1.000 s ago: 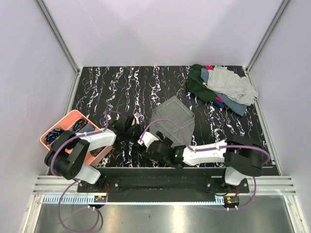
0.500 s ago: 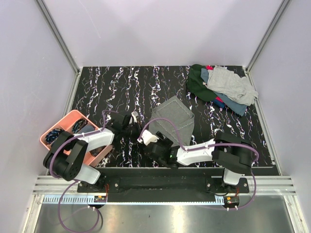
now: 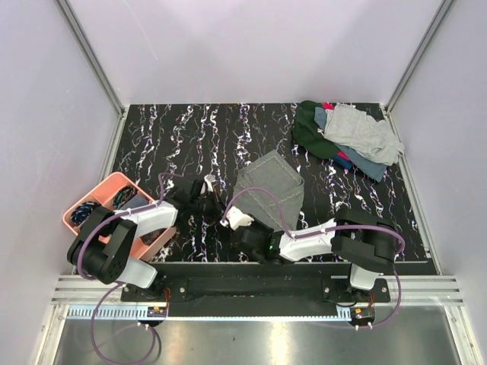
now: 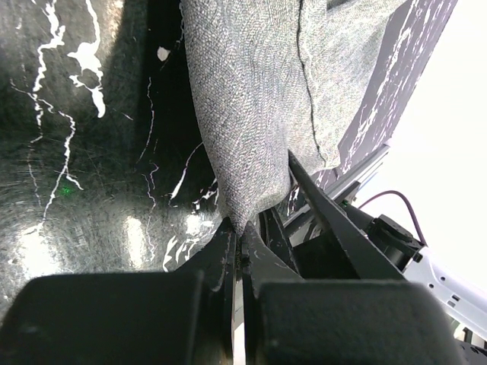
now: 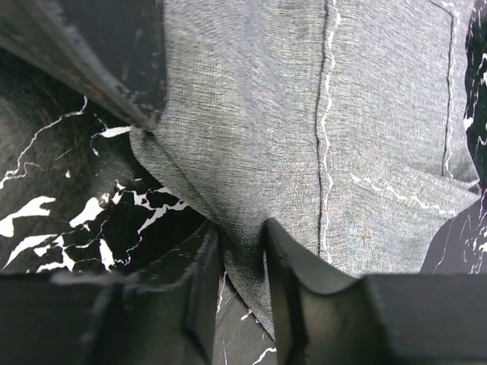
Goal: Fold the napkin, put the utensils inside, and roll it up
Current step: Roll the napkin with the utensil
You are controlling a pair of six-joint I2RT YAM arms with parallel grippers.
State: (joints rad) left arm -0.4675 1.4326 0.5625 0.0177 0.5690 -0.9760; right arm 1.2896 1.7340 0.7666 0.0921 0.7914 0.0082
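Observation:
The grey napkin (image 3: pixel 270 186) lies mid-table, its near-left part lifted. My left gripper (image 3: pixel 211 185) is shut on a napkin corner; in the left wrist view the cloth (image 4: pixel 251 99) tapers into the pinched gripper (image 4: pixel 242 233). My right gripper (image 3: pixel 241 219) sits at the napkin's near edge. In the right wrist view the gripper (image 5: pixel 242 237) is half-closed astride a bunched fold of napkin (image 5: pixel 304 114). A gap still shows between the fingers, with table below the cloth. No utensils show.
A heap of green, grey and blue cloths (image 3: pixel 346 137) lies at the far right. A pink tray (image 3: pixel 114 179) with dark items sits at the left edge, beside the left arm. The two grippers work close together on the black marbled table (image 3: pixel 190 137).
The right jaws have narrowed from wide open to half-closed around the napkin's near edge. The left gripper, still holding its corner, has barely shifted.

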